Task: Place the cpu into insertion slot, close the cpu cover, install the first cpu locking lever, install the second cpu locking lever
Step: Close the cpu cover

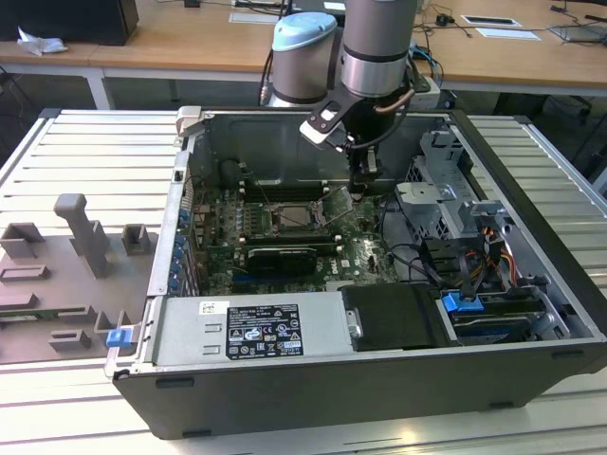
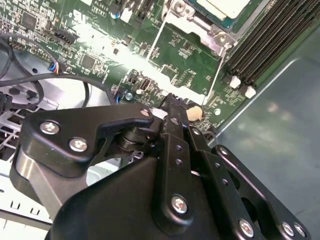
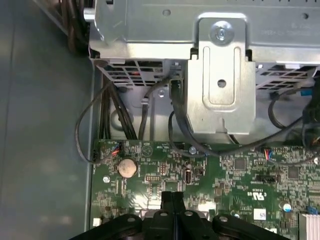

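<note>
Gripper (image 2: pixel 170 102) fingers, pressed together on nothing, hover at three o'clock of the insertion slot (image 1: pixel 292 218) in the exterior view, beside the raised cpu cover's (image 2: pixel 190 21) free edge, seemingly to tip it over the seated cpu (image 2: pixel 225 6).
</note>
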### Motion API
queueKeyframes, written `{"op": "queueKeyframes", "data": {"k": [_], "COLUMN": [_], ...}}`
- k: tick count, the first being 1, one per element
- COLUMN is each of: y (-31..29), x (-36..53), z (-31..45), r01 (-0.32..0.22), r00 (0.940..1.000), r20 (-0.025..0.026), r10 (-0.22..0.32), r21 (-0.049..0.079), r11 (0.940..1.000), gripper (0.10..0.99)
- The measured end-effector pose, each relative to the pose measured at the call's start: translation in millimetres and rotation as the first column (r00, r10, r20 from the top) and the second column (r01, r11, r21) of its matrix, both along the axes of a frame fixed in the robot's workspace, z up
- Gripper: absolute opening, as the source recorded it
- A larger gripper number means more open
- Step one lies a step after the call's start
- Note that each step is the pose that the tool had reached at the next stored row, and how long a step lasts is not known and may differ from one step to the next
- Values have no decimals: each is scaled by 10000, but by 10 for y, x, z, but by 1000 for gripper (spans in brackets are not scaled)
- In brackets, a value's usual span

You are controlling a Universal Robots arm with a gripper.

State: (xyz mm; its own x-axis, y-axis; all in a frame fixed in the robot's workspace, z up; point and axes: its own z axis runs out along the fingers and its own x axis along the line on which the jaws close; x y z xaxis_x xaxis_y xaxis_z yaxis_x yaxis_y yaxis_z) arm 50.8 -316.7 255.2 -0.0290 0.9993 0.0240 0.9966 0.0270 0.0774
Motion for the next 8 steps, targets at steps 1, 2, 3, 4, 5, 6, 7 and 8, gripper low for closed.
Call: {"op": "queueKeyframes", "data": {"k": [1,2,3,4,5,6,7,8], "y": [0,0,1,2,1,1,1,1], "x": [26,45,70,90,103,104,105,105], "z": [-3,-6,-9,-20,-43,-68,-87,-98], "r01": [1,1,-1,-1,-1,0,0,-1], "r00": [10000,10000,10000,10000,10000,10000,10000,10000], "r20": [0,0,1,1,0,1,-16,-38], "r10": [-1,-1,1,1,1,0,0,1], "r21": [1,2,2,4,3,3,2,2], "r11": [10000,10000,10000,10000,10000,10000,10000,10000], "gripper": [106,106,106,106,106,106,106,106]}}
